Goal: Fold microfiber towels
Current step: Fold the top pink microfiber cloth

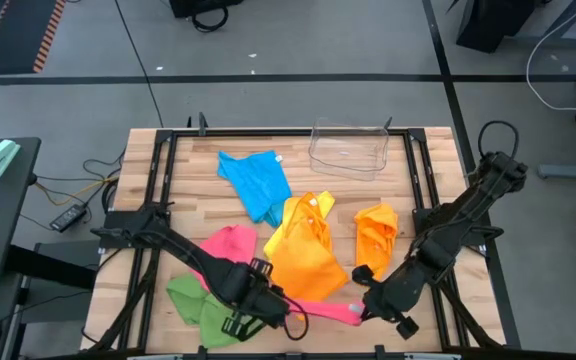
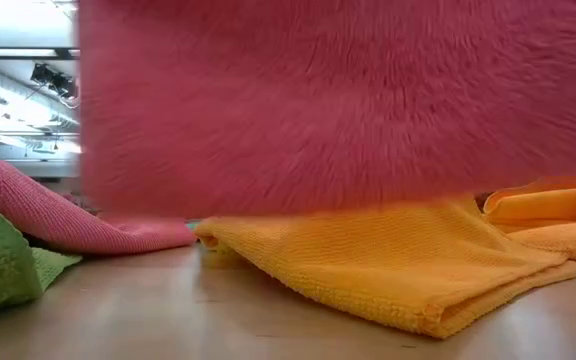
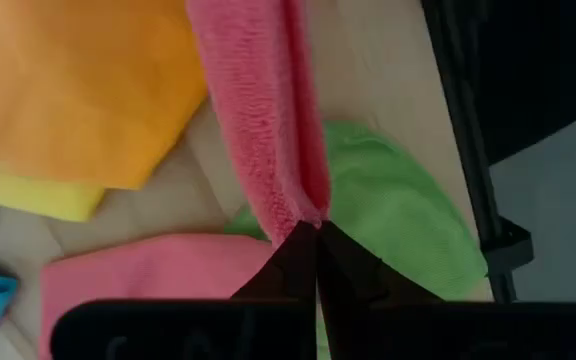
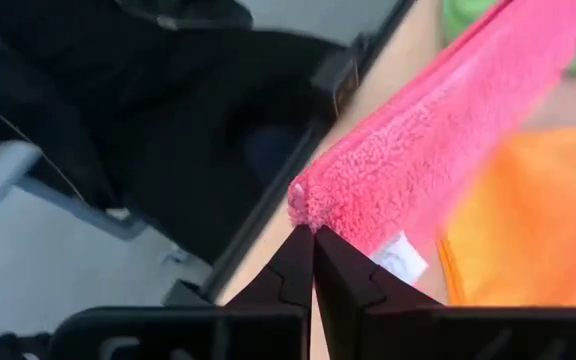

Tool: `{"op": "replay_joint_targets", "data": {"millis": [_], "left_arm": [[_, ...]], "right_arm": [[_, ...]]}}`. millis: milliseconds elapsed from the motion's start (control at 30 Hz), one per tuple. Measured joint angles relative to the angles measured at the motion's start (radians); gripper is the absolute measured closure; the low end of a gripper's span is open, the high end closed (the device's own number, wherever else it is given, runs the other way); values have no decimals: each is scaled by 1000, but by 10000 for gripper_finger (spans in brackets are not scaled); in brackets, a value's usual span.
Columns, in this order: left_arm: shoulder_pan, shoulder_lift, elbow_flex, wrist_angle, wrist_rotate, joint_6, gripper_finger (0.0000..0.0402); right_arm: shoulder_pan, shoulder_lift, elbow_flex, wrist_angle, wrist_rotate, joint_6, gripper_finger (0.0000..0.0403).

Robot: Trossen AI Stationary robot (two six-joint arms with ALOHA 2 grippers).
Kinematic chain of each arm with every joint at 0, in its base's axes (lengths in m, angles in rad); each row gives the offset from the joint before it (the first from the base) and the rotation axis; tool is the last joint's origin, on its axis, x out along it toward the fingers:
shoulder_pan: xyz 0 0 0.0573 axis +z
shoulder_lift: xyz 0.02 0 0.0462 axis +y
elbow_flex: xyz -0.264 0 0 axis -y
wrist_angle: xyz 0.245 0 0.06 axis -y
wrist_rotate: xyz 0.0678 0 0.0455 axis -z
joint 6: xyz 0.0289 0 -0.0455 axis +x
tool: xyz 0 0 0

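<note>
Now both grippers are pinched shut on one soft pink microfiber towel (image 1: 326,309), stretched between them near the front edge of the wooden table (image 1: 183,212). The left gripper (image 1: 252,303) holds one end, the right gripper (image 1: 361,309) the other. A fluffy orange towel (image 1: 305,258) lies just behind it.

Left gripper (image 3: 316,232) fingers pinching pink towel (image 3: 258,110), green towel (image 3: 398,210) beneath, orange towel (image 3: 68,80) beside
</note>
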Motion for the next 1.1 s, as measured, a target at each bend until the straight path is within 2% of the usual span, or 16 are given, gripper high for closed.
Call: {"op": "replay_joint_targets", "data": {"millis": [200,367,467,733,867,933,1100], "left_arm": [[0,73,-1,-58,-21,26,377],[30,100,-2,-156,-92,29,389],[53,100,-2,-153,-110,18,391],[107,122,-2,-132,-177,-147,358],[107,132,-5,-150,-311,-239,339],[110,137,-31,-165,-374,-294,325],[117,137,-157,-164,-393,-369,295]], "right_arm": [[-87,48,0,-19,15,0,389],[-178,50,0,-93,29,37,389],[-229,54,0,-138,42,38,389],[-306,69,0,-146,50,17,389],[-319,83,-6,-148,51,22,389],[-330,88,-19,-147,61,47,389],[-360,88,-60,-150,91,124,389]]}}
